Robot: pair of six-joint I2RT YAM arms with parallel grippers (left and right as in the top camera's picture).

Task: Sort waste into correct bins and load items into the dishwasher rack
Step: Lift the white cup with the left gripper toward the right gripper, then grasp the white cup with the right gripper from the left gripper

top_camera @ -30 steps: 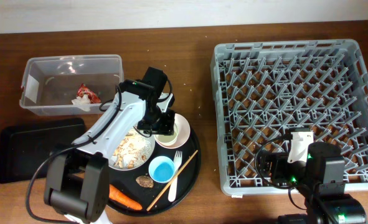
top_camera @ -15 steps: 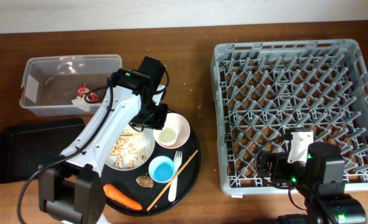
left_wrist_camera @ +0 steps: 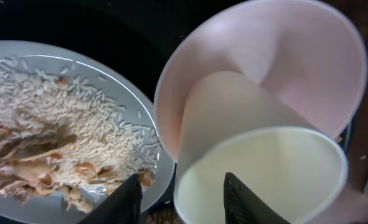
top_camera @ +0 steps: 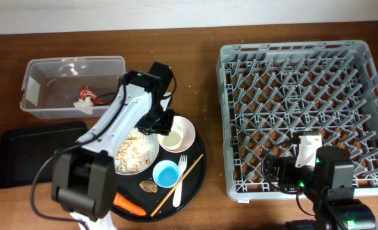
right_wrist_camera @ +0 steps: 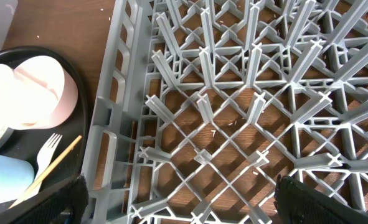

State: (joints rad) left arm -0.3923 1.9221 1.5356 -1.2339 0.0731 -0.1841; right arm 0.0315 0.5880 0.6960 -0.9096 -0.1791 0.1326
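With the white cup [left_wrist_camera: 258, 168] straddled at its rim by the released left end effector [left_wrist_camera: 181, 186], pickup is judged underway and closure is called for next.

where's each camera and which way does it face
Overhead: above table, straight down on rack, tub, left arm, right arm.
Left wrist: on left arm, above white cup in bowl; left end effector at bottom.
Right wrist: on right arm, over rack's left edge; right end effector at bottom corners.
Shared: bowl, in all three.
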